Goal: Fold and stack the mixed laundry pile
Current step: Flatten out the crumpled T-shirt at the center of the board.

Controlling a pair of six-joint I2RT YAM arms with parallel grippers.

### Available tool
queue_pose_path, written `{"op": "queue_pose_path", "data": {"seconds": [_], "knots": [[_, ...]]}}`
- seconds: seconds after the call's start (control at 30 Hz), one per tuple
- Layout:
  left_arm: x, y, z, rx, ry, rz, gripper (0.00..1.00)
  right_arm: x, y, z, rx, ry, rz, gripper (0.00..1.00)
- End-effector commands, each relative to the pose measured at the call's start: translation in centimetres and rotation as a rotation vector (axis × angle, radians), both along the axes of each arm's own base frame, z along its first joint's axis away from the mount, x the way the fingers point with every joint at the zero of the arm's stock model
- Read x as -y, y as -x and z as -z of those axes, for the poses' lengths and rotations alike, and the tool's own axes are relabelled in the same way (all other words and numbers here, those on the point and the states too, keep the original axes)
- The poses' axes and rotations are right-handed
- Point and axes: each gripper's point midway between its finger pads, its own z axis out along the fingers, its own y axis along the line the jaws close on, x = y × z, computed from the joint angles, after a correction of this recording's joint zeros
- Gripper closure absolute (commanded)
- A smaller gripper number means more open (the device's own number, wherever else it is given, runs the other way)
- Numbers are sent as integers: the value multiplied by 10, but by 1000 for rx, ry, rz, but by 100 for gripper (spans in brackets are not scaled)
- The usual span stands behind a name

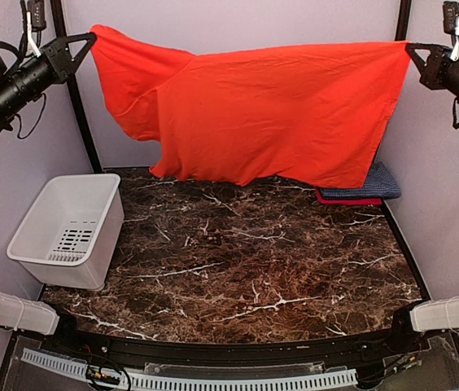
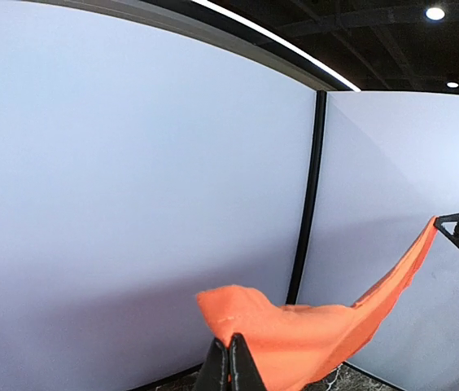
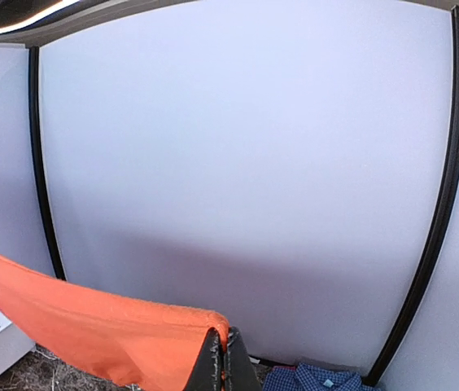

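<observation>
While the orange-red shirt (image 1: 254, 114) hangs spread in the air, the white basket (image 1: 67, 228) stands at the left edge of the table (image 1: 246, 269), well apart from the cloth. The left gripper (image 1: 90, 37), raised above the far left corner, has its fingers closed on one top corner of the shirt. The garment spans the far edge as a sheet, and its left side is bunched and hangs unevenly. The right gripper (image 1: 410, 47), above the far right corner, pinches the opposite top corner. Below it, the folded blue-and-white checked shirt (image 1: 369, 184) lies in the far right corner on a red layer. Both holds take only a small pinch of fabric, so added tension between the arms could pull a corner free. If lowered carelessly, the hanging hem could sweep the folded shirt, and the bunched left side could set creases.
</observation>
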Motion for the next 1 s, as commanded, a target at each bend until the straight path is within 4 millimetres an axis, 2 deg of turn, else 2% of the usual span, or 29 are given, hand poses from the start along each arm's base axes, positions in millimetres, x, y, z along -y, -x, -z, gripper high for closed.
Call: {"op": "queue_pose_path", "data": {"seconds": [0.0,0.23,0.5,0.7,0.83,0.97], "knots": [[2,9,-4,11,-4,30,100,1,-4,8,-42,15,13,100],[2,2,-6,-20,-19,13,100,2,-10,3,-41,16,29,100],[2,-31,3,-67,-53,-58,100,-5,-37,12,-67,43,21,100],[2,-45,3,-90,-50,-87,100,-6,-41,1,-51,48,22,100],[0,-42,-3,-97,-38,-87,100,-8,-36,-7,-41,44,4,100],[5,-17,-11,-74,-38,-9,100,-9,-15,-9,-32,39,-18,100]]}}
